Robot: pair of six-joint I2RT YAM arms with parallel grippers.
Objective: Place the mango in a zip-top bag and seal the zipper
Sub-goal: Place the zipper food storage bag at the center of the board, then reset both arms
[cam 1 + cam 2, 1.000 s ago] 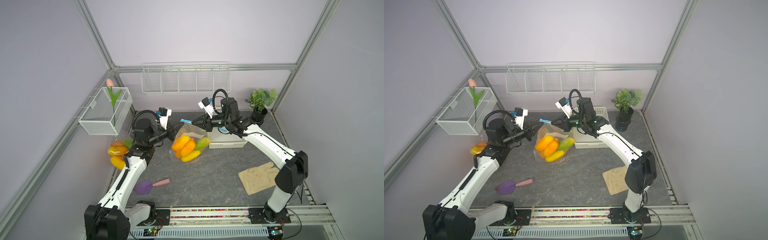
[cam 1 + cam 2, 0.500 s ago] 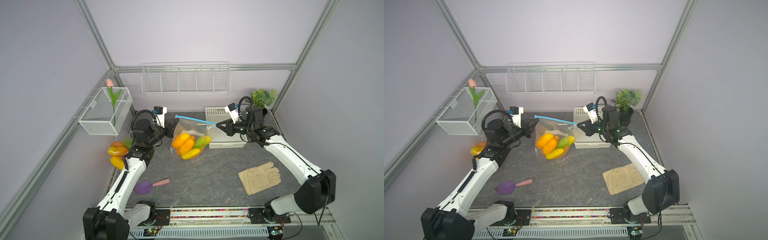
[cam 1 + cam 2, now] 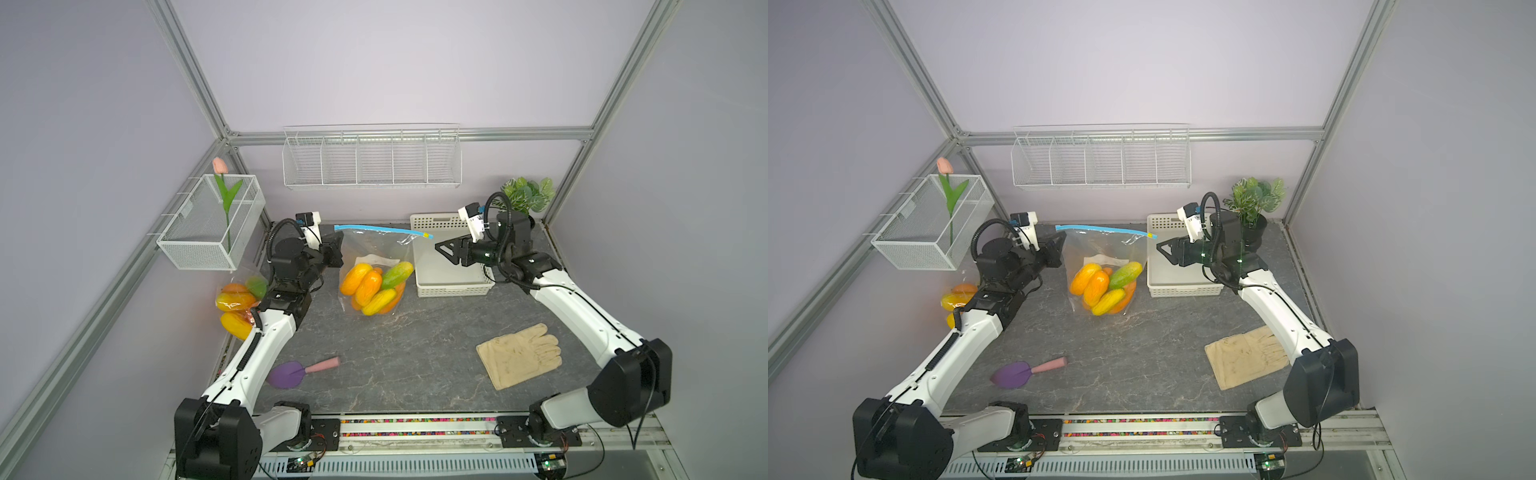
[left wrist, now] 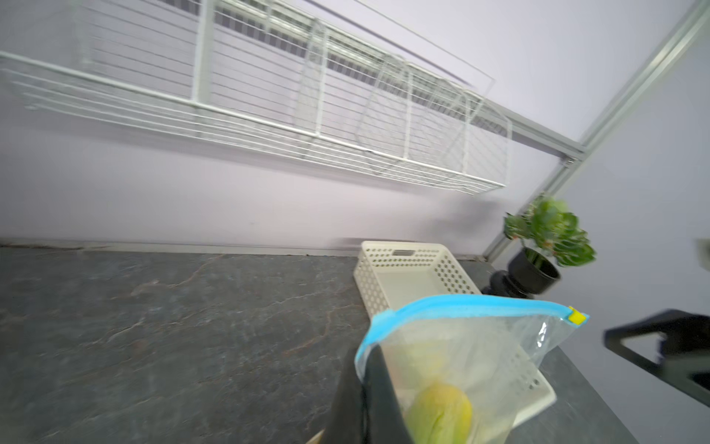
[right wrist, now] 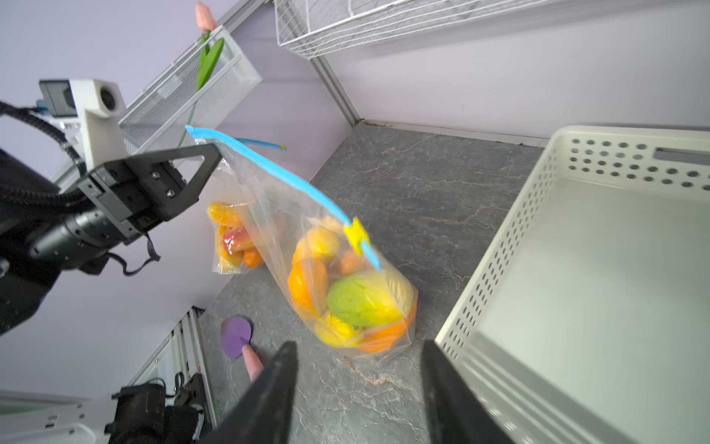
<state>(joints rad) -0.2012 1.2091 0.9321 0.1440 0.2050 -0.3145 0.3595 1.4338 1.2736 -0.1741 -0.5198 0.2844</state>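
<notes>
We see the left end effector (image 3: 336,254) pressed together on one upper corner of a clear plastic zip-top bag (image 3: 374,249). It holds that corner up while the bag's bottom rests on the dark grey stone-patterned bench (image 3: 415,353). Several orange, yellow and green mangoes (image 3: 368,286) lie heaped at the bottom of the bag. Along the top edge, the blue zipper strip (image 3: 378,228) runs as one band from the pinched corner to the small yellow slider (image 5: 355,233). The slider sits at the far end, on the side nearest the right arm.

The right end effector (image 3: 441,248) hangs just beside that end of the bag without touching it, above a white perforated plastic basket (image 3: 451,286). In the right wrist view its two dark fingers (image 5: 280,384) stand spread, with nothing between them.

A second clear bag of mangoes (image 3: 237,299) lies by the left wall. A purple scoop with a pink handle (image 3: 299,372) and a beige work glove (image 3: 519,359) lie nearer the front of the bench.
</notes>
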